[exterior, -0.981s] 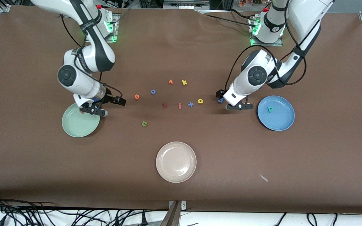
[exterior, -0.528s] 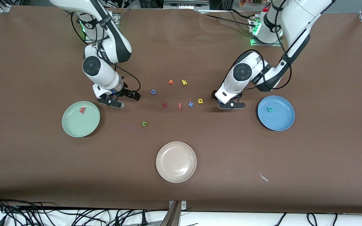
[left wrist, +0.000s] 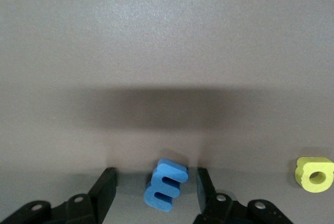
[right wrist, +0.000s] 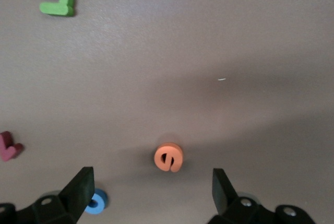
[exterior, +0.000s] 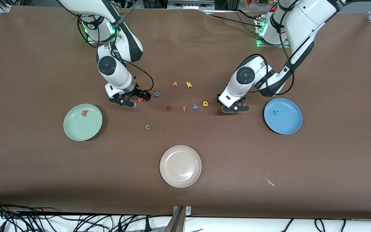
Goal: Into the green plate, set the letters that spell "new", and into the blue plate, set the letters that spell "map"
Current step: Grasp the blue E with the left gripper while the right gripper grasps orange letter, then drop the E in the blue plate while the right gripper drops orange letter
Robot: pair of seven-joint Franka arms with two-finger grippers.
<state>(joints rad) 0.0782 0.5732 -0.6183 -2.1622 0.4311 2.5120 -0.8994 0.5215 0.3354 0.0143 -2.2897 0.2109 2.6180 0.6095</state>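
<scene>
Now left gripper (left wrist: 155, 191) fingers straddle the blue "m" (left wrist: 166, 185) without gripping, bound for the blue plate (exterior: 290, 124); right gripper (right wrist: 151, 185), fingers wide, frames the orange "e" (right wrist: 168, 157).

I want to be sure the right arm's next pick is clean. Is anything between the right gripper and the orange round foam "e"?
Nothing visible. The right gripper hangs open right over the orange round foam "e", which lies alone on the brown table between the fingers. A small blue ring letter sits beside one finger, outside the gap.
</scene>
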